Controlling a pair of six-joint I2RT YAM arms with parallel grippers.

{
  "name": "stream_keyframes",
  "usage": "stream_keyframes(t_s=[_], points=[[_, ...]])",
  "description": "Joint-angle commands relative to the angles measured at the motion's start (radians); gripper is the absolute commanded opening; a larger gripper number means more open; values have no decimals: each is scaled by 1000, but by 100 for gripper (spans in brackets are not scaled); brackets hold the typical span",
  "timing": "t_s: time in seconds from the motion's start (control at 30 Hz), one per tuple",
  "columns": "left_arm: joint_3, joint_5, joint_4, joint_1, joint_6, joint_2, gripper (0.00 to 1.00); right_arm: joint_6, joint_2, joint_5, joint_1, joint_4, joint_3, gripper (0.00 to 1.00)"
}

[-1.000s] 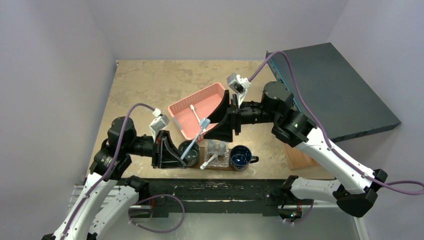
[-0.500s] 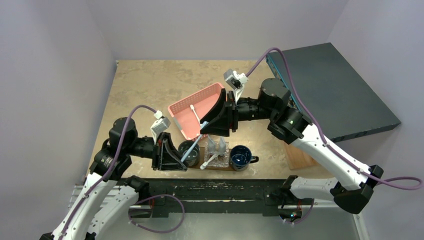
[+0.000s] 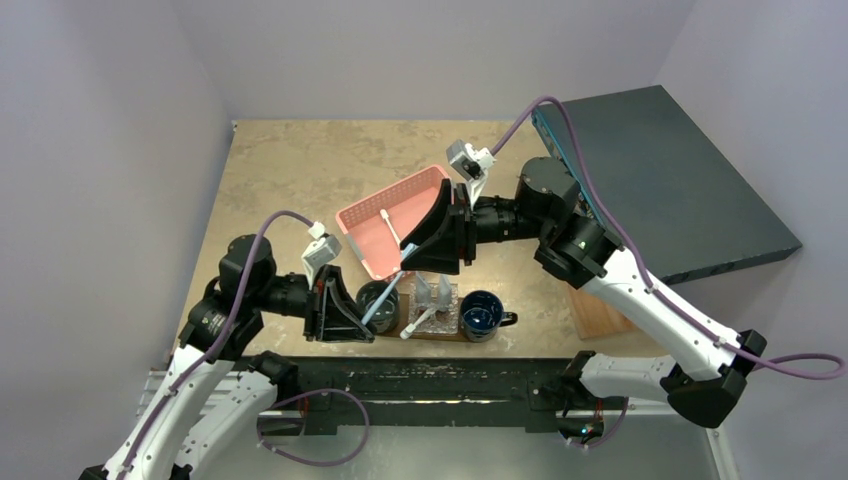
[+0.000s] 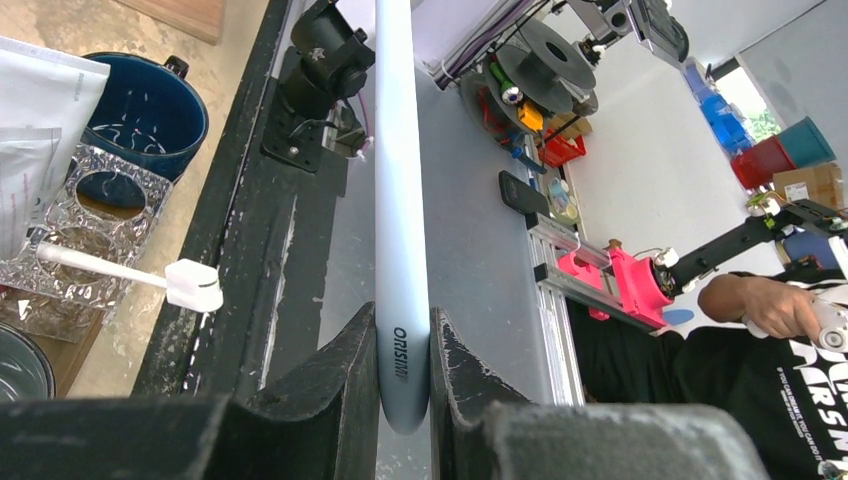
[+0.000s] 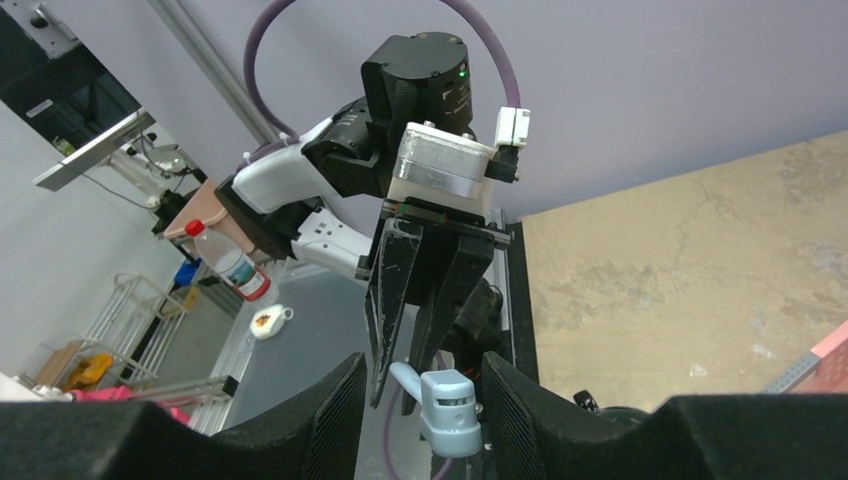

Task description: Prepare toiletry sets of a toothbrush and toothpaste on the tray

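A pale blue toothbrush (image 3: 385,295) slants up over the dark mug (image 3: 378,298), its handle (image 4: 400,200) pinched in my shut left gripper (image 4: 403,320) (image 3: 362,322). Its capped head (image 5: 448,400) sits between the jaws of my right gripper (image 5: 422,365) (image 3: 408,262), which stands open with a gap on either side. On the dark wooden tray (image 3: 440,335) lie a white toothbrush (image 3: 420,322) (image 4: 120,275) and two pale toothpaste tubes (image 3: 432,292).
A blue mug (image 3: 482,315) (image 4: 145,110) stands at the tray's right end. Behind it, the pink mesh basket (image 3: 420,185) holds another white toothbrush (image 3: 390,228). To the right are a pale wooden board (image 3: 598,315) and a big dark slab (image 3: 670,180).
My right gripper is still at the blue toothbrush's head and its jaws have narrowed. The left gripper has stayed in place, still holding the handle.
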Motion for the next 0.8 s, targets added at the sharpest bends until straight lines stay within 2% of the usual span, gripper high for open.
stream_keyframes(t_s=[0.0, 0.4, 0.6, 0.7, 0.77], points=[[47, 1, 10, -7, 25, 4, 0, -13, 0, 5, -3, 11, -5, 48], [49, -4, 10, -7, 28, 13, 0, -13, 28, -11, -3, 18, -5, 40], [51, -19, 8, -7, 33, 19, 0, -16, 31, -23, -3, 20, -7, 22], [56, -40, 2, -7, 35, 23, 0, -16, 32, -27, -3, 21, -11, 0], [62, -58, -6, -7, 38, 29, 0, -16, 33, -33, -3, 19, -13, 0]])
